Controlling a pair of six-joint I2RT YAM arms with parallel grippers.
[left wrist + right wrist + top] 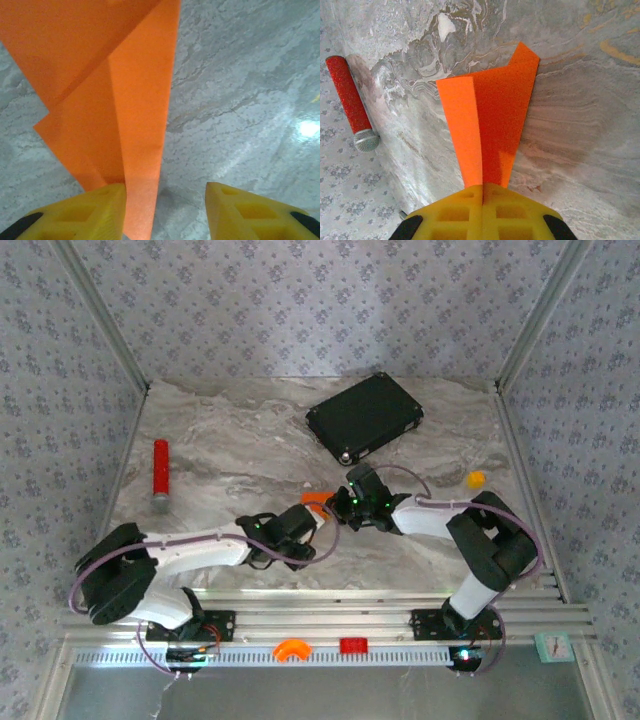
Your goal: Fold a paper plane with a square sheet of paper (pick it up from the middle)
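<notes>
The square sheet of paper is folded lengthwise into a narrow bright orange paper plane (490, 115), held just above the marble table. My right gripper (482, 192) is shut on its narrow end, and the folded wings fan out away from the fingers. In the left wrist view the paper plane (125, 100) runs down along the inner side of one yellow finger (90, 210). My left gripper (165, 205) is open, and its other finger stands well apart from the paper. From above, both grippers meet at the paper plane (315, 499) in the middle of the table.
A black flat case (365, 415) lies at the back right. A red cylinder (160, 470) with a grey end lies at the left, also in the right wrist view (347, 100). A small orange-yellow lump (476, 479) sits at the right.
</notes>
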